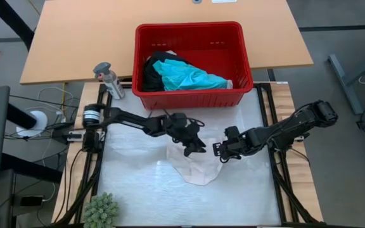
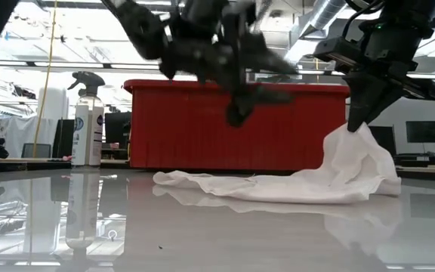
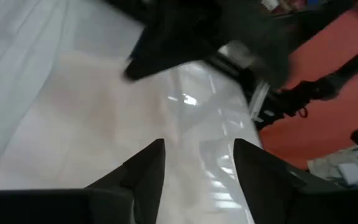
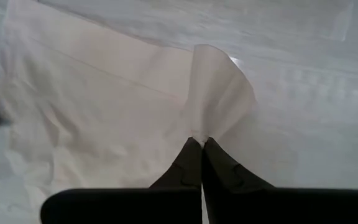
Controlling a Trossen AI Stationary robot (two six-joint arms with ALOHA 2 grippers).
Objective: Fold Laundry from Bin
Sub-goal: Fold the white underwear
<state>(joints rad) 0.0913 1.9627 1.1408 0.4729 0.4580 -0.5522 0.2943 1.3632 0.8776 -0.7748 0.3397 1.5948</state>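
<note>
Table (image 1: 132, 190) — spray bottle (image 1: 109, 79) beside bin (image 1: 192, 31), plant (image 1: 100, 210) apart.

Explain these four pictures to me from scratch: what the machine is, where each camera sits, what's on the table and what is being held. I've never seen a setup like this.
This is a robot with two dark arms working at a table, each ending in a two-finger claw. One picture looks straight down from above, one looks level across the tabletop, and the other two come from cameras on the arms' wrists.

A pale white garment lies on the table's glossy sheet. Behind it stands a red bin holding a turquoise shirt and black clothing. A spray bottle stands beside the bin, and a small green plant sits at the near edge.

The right claw is shut on a corner of the white garment, lifting it off the table. The left claw is open above the cloth, holding nothing.
</note>
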